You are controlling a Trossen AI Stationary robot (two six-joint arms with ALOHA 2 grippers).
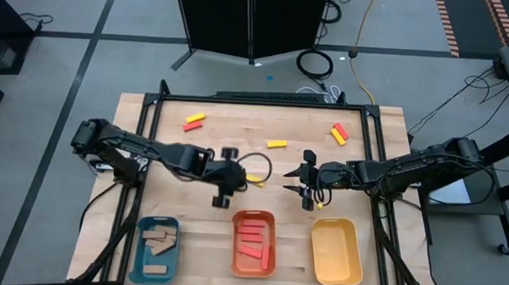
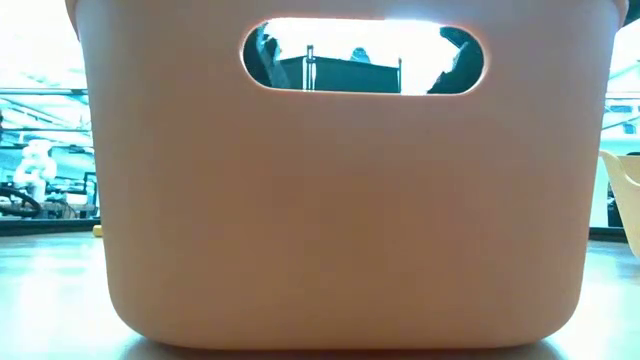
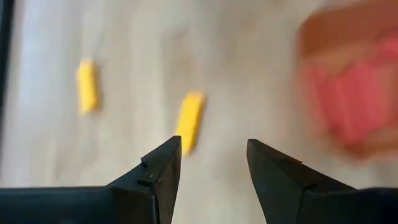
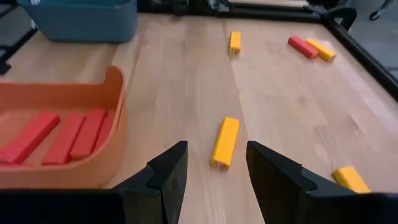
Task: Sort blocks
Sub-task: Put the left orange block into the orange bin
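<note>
Loose blocks lie flat on the wooden table (image 1: 211, 136). A yellow and red pair (image 1: 194, 120) lies far left and a red and yellow pair (image 1: 339, 132) far right. One yellow block (image 1: 277, 145) lies between them. Another yellow block (image 1: 254, 179) (image 4: 225, 142) lies mid-table between my two grippers. My left gripper (image 1: 238, 176) (image 3: 213, 168) hovers open just left of that block, tipped down, holding nothing. My right gripper (image 1: 293, 179) (image 4: 216, 171) stands open to its right, pointing at it. Red blocks (image 1: 252, 241) lie in the orange tray (image 1: 272, 245) and tan blocks (image 1: 162, 241) in the blue tray (image 1: 140, 250).
The three trays stand in a row along the near edge, with the yellow tray (image 1: 336, 250) at the right. A black frame (image 1: 265, 98) runs round the table. The orange tray's wall (image 2: 340, 200) fills the low view, and the yellow tray's rim (image 2: 622, 190) shows at its right.
</note>
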